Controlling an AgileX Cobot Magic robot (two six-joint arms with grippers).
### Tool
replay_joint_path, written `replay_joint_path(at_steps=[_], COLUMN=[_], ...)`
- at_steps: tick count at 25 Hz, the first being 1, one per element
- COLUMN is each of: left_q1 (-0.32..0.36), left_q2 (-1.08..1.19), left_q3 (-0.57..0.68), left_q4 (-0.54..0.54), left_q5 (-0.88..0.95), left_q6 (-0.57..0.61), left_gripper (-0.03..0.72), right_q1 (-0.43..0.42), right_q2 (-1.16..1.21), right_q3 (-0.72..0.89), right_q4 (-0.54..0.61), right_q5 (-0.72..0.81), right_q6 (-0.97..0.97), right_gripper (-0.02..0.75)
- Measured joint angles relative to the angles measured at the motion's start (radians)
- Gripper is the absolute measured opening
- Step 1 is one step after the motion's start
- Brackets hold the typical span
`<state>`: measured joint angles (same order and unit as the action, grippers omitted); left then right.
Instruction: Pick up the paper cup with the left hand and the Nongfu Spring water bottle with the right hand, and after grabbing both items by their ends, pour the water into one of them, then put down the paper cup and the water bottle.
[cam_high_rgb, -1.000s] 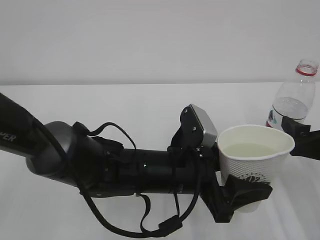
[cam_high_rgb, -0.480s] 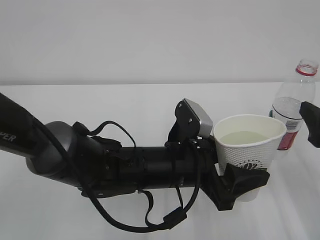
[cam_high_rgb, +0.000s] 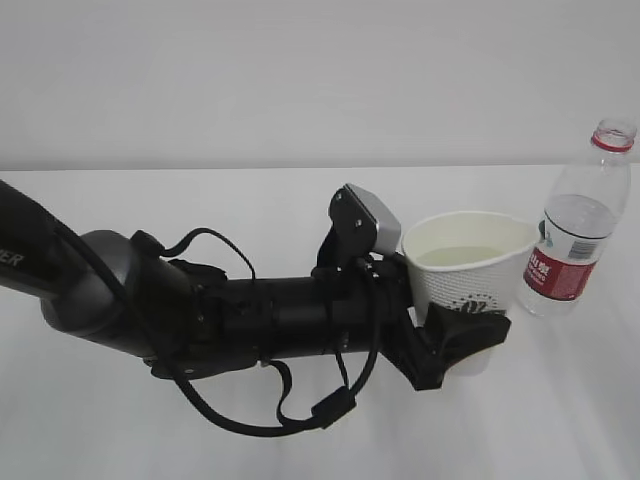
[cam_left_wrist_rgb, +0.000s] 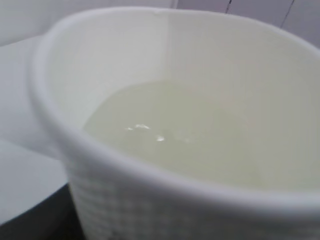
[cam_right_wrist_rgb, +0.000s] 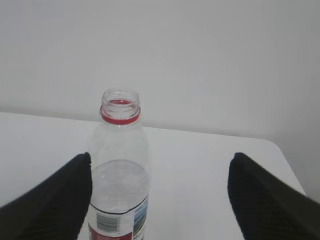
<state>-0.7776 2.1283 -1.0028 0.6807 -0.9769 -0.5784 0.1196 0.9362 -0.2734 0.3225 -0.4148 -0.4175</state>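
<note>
The white paper cup (cam_high_rgb: 470, 262) is upright with my left gripper (cam_high_rgb: 466, 338) shut round its lower part. Whether its base touches the table cannot be told. Pale water (cam_left_wrist_rgb: 185, 130) fills the cup's lower half, and the cup (cam_left_wrist_rgb: 150, 200) fills the left wrist view. The Nongfu Spring water bottle (cam_high_rgb: 576, 228) stands uncapped and upright on the table just right of the cup, partly full. My right gripper (cam_right_wrist_rgb: 161, 167) is open behind the bottle (cam_right_wrist_rgb: 119, 175), which stands just inside the left finger (cam_right_wrist_rgb: 60, 197), not gripped. The right gripper is out of the exterior view.
The white table (cam_high_rgb: 250, 210) runs back to a plain white wall. My left arm (cam_high_rgb: 200, 320) with its looping cables lies across the front left. The table's right edge (cam_right_wrist_rgb: 287, 165) is close to the bottle.
My left arm has carried the cup leftward, away from the bottle. The right gripper has drawn back off the bottle and out of the exterior view, leaving the bottle standing alone.
</note>
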Motion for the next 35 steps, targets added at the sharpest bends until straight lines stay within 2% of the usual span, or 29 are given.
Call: replay_joint_path(at_steps=[3, 9, 23, 29, 35], left_q1=[0.033, 0.084, 0.189, 0.253, 0.311], left_q2=[0.0, 0.0, 0.0, 0.0, 0.0], left_q3=[0.0, 0.0, 0.006, 0.074, 0.171], left_q4=[0.0, 0.002, 0.003, -0.001, -0.083], left_q5=[0.0, 0.0, -0.029, -0.075, -0.128], left_q6=[0.0, 0.0, 0.0, 0.038, 0.13], left_gripper=[0.51, 0.51, 0.51, 0.51, 0.51], right_q1=[0.0, 0.0, 0.0, 0.0, 0.0], right_q2=[-0.021, -0.024, -0.024, -0.024, -0.024], right_q3=[-0.005, -0.005, -0.005, -0.005, -0.005], right_q4=[0.058, 0.101, 0.106, 0.106, 0.106], right_q5=[0.012, 0.035, 0.069, 0.069, 0.069], right_q6=[-0.018, -0.024, -0.072, -0.072, -0.072], right_gripper=[0.629, 0.629, 0.625, 0.622, 0.617])
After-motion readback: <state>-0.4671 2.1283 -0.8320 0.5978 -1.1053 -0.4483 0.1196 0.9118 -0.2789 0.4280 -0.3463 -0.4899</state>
